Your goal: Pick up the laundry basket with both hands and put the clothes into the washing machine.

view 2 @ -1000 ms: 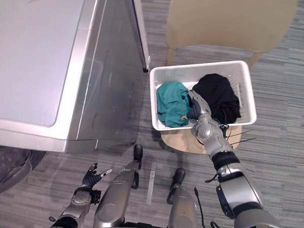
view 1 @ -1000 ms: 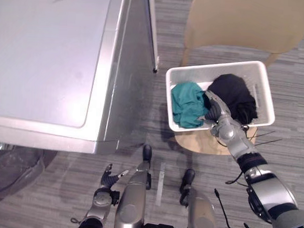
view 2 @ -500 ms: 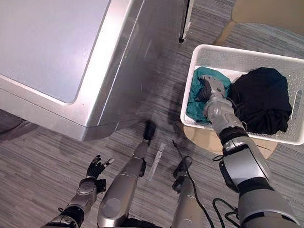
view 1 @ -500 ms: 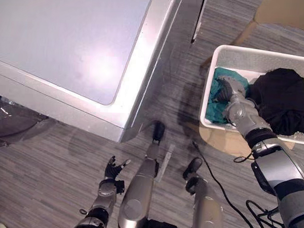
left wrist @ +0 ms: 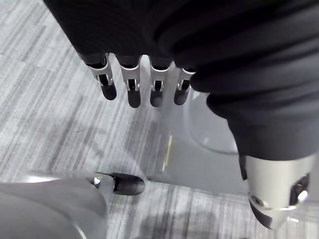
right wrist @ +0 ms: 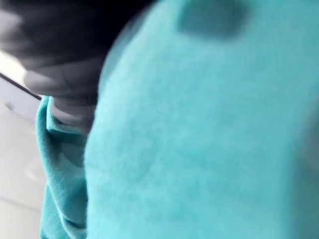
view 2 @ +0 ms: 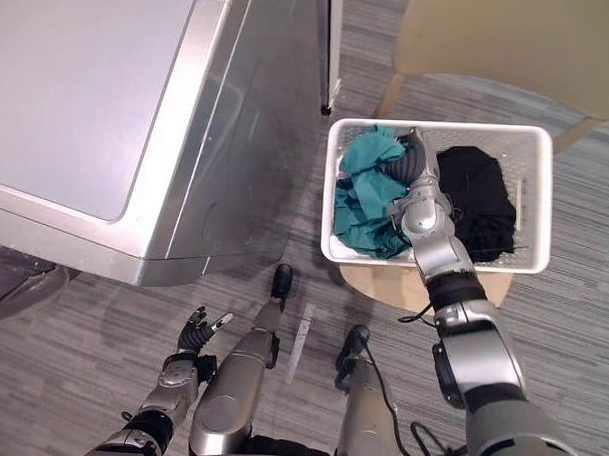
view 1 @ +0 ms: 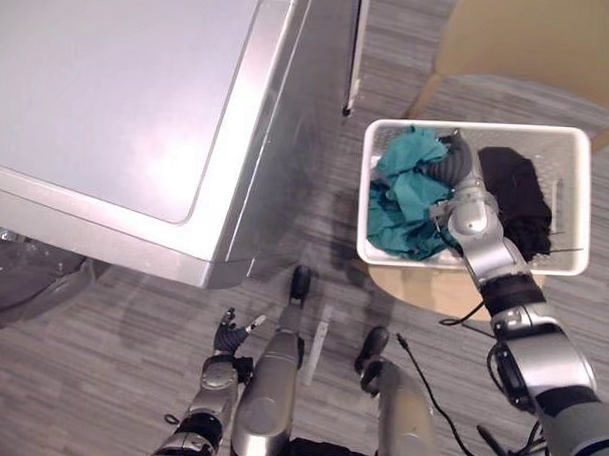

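A white laundry basket (view 1: 478,128) sits on a low round wooden seat (view 1: 432,289) to the right of the washing machine (view 1: 119,101). Inside lie a teal garment (view 1: 401,196) on the left and a black garment (view 1: 516,190) on the right. My right hand (view 1: 458,178) reaches into the basket between them, its fingers curled into the teal garment, which is bunched up against it. That teal garment (right wrist: 199,139) sits right against the right wrist camera. My left hand (view 1: 228,337) hangs low near the floor, its fingers (left wrist: 129,82) straight and empty.
The washing machine's door edge (view 1: 353,50) juts out just left of the basket's far corner. The seat's beige back rises behind the basket. Grey striped floor (view 1: 99,381) lies in front of the machine.
The camera has shifted. My right hand has slid from the black garment's edge onto the teal garment and curled. The teal garment is now bunched higher.
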